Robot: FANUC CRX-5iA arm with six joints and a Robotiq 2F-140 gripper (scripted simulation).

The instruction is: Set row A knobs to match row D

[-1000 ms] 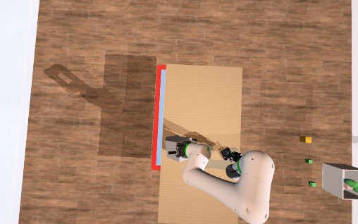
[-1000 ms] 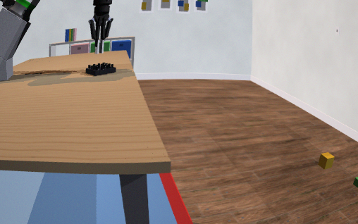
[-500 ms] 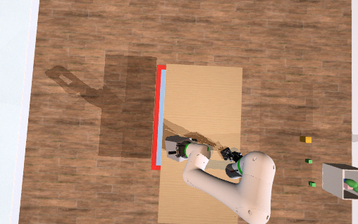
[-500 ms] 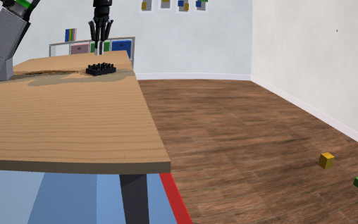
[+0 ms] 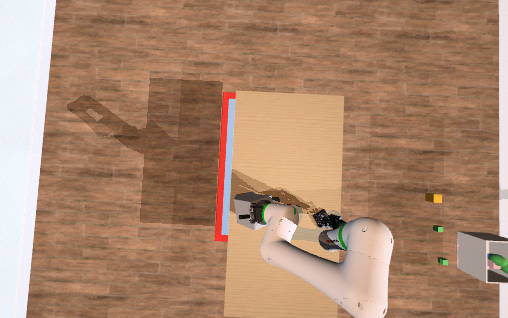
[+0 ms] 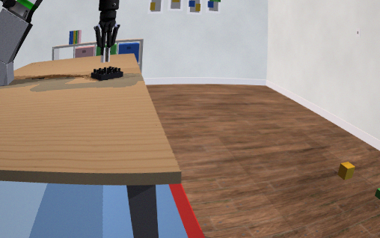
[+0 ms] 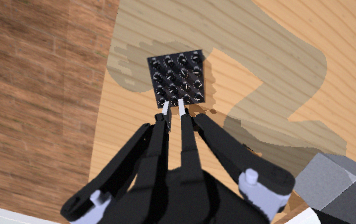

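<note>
The black knob box point(image 5: 316, 215) point(image 6: 107, 74) point(image 7: 177, 79) sits near one long edge of the counter point(image 5: 285, 140) point(image 6: 82, 123) point(image 7: 300, 15), with a strip of bare wood between. Over by the opposite long edge stands the grey mount point(image 5: 242, 202) point(image 6: 5, 72) point(image 7: 325, 180). From there the arm point(image 5: 310, 265) bends across, its gripper point(image 5: 332, 221) point(image 6: 105, 58) point(image 7: 174, 106) pointing down above the box, fingers slightly apart, nothing between them.

At the wrist view's upper centre, we can't read any names or marks on the knob box point(image 7: 177, 79); they're too small. Top centre in the exterior view, the wall pictures point(image 6: 176, 4) are cut off by the upper edge.
</note>
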